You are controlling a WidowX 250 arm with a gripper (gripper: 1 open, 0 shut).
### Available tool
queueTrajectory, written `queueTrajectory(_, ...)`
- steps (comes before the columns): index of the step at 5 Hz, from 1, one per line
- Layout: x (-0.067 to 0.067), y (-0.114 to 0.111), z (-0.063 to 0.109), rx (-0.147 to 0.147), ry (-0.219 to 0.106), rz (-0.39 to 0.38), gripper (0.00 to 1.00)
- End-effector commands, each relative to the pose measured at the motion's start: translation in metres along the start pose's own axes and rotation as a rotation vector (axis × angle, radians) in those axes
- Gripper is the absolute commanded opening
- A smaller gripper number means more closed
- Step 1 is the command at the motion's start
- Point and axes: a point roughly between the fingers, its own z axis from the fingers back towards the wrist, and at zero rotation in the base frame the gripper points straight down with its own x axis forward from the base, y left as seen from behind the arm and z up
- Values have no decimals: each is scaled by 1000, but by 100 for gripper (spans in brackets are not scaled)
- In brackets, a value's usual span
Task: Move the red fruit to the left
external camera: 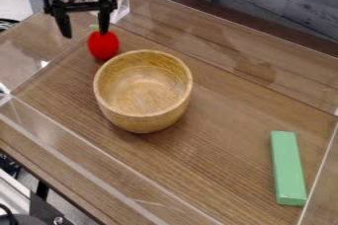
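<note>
The red fruit (103,43), small and matte, lies on the wooden table (224,101) at the far left, just beyond the wooden bowl (142,91). My gripper (83,24) hangs above it and slightly to its left, pointing down. Its two black fingers are spread apart, with nothing between them. They do not touch the fruit.
A flat green block (288,167) lies near the right front corner. Clear plastic walls (27,111) ring the table, close to the fruit on the left and back.
</note>
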Motion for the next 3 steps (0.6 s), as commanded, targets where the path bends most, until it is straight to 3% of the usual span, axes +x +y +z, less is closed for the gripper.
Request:
queueTrajectory(1,11,2,51,-52,-102,78,100)
queueTrajectory(2,11,-6,53,-59,-95,109,100)
queueTrajectory(3,13,-2,74,-79,-114,61,100)
